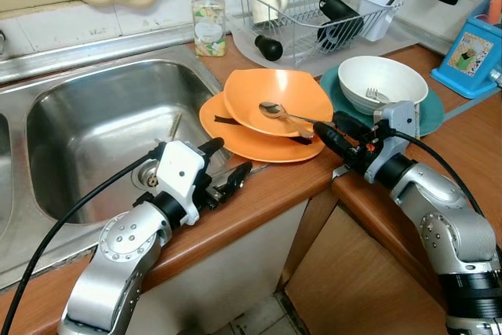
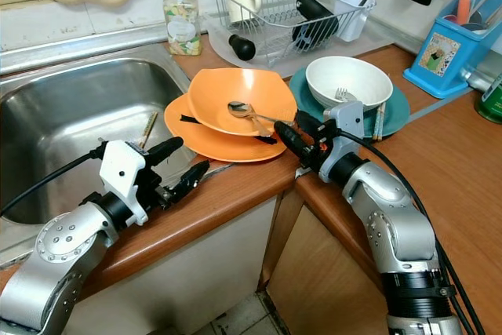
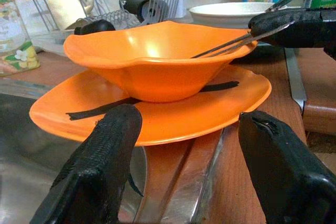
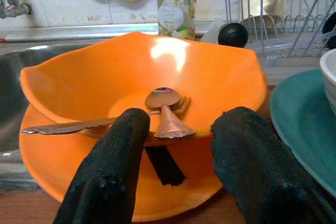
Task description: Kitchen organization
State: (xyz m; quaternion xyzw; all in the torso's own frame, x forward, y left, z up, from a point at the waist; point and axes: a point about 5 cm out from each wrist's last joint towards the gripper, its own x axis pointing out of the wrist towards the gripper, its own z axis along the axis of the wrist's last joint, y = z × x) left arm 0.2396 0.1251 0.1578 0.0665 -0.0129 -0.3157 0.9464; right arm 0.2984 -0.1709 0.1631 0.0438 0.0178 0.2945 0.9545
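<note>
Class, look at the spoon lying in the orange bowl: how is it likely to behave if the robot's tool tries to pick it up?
The spoon looks like thin polished metal, so probably stiff, light and slippery. Its handle overhangs the orange bowl rim near the open right tool, so it may pivot or slide when nudged.

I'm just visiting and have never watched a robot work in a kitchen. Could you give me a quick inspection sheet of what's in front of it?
Surface: wooden counter beside a steel sink.
Job's things: orange bowl with a spoon inside, stacked on an orange plate; white bowl holding a fork, on a teal plate.
Clutter: soap bottle; dish rack with a mug; blue box.
Grippers: left gripper open, at the counter edge before the orange plate; right gripper open, at the orange bowl's rim.
Cables: black cable along the left arm; another on the right arm.
Surroundings: tiled wall; cabinet below.
</note>
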